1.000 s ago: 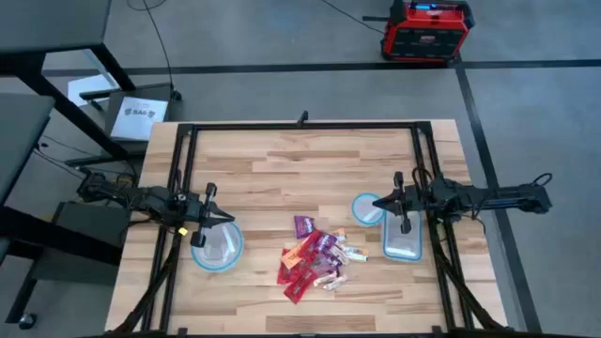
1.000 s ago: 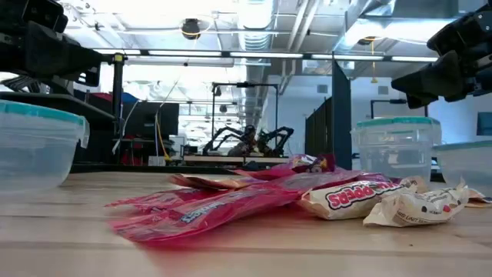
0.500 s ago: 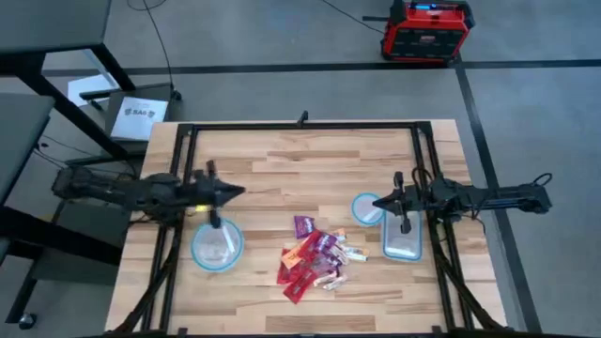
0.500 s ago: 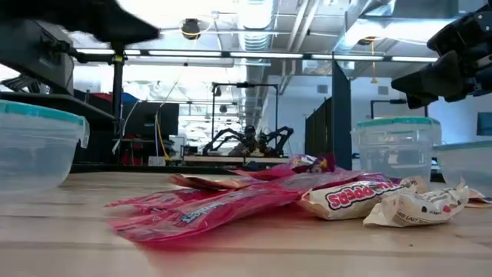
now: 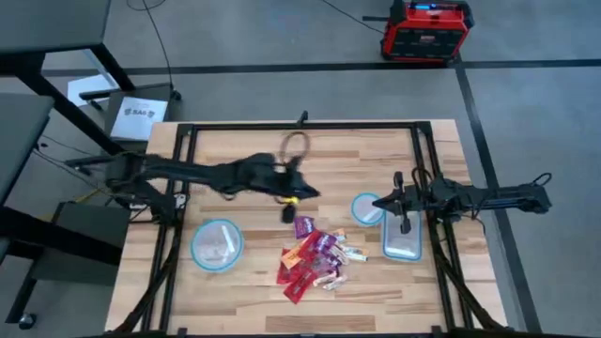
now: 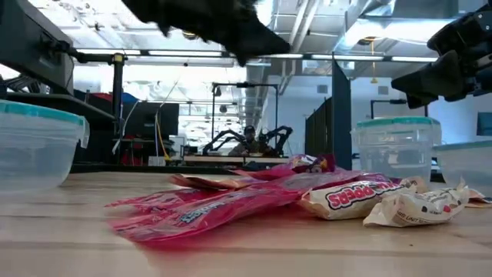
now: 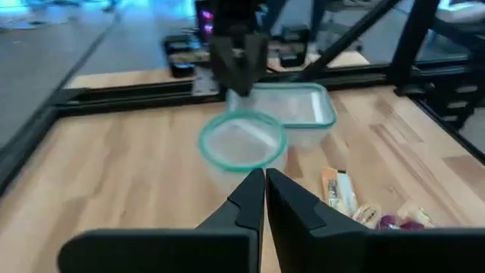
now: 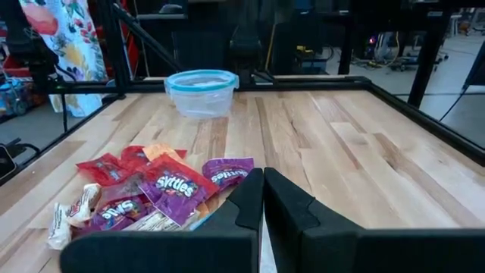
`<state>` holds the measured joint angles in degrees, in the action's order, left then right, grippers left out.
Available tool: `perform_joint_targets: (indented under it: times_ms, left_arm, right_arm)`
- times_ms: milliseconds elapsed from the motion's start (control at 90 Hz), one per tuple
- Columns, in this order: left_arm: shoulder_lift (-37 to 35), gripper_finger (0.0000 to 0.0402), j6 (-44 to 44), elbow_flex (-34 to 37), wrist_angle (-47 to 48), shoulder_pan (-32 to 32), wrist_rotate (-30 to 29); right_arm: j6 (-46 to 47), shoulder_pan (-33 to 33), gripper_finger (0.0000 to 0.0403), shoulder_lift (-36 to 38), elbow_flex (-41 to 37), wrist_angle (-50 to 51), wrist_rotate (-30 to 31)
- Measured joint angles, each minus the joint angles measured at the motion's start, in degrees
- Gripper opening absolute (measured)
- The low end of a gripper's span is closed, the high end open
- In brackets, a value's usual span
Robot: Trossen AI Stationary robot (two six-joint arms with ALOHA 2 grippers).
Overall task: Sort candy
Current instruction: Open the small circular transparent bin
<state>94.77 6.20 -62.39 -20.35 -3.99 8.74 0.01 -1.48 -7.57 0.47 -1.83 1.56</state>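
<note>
- The candy [image 5: 314,258] is seen heaped in 1 loose pile on the wooden surface [image 5: 282,164], toward its front edge, between the 2 round bowls; red, purple, orange and whitish wrappers overlap, so an exact count cannot be made, though well over 10 pieces are judged to be there.
- No sorting is judged done: the left bowl [image 5: 217,245] looks empty, and nothing coloured can be made out in the right bowl [image 5: 367,208] or in the rectangular tub [image 5: 402,240] beside it. The whole pile is left to be divided.
- 3 containers are counted: 2 round bowls with bluish rims and 1 clear tub.
- The left hand [image 5: 302,192] is stretched out over the middle of the surface, just behind the pile's far edge, its fingers pressed together with nothing between them.
- The right hand [image 5: 392,202] is held over the right bowl and tub, fingers likewise together and empty.
- 2 arms are in view, neither touching a sweet.
</note>
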Motion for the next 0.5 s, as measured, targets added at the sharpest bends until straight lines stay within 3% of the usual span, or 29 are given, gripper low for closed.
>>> perform_joint_targets:
  times_ms: [311, 500]
  left_arm:
    - [5.24, 0.0, -2.96, -2.1, -9.09, 0.27, 0.15]
    - [5.74, 0.0, -3.11, -2.1, -9.69, 0.83, 0.25]
  right_arm:
    - [0.01, 0.0, 0.0, -0.01, 0.0, 0.28, 0.0]
    - [0.0, 0.0, 0.0, -0.02, 0.0, 0.26, 0.0]
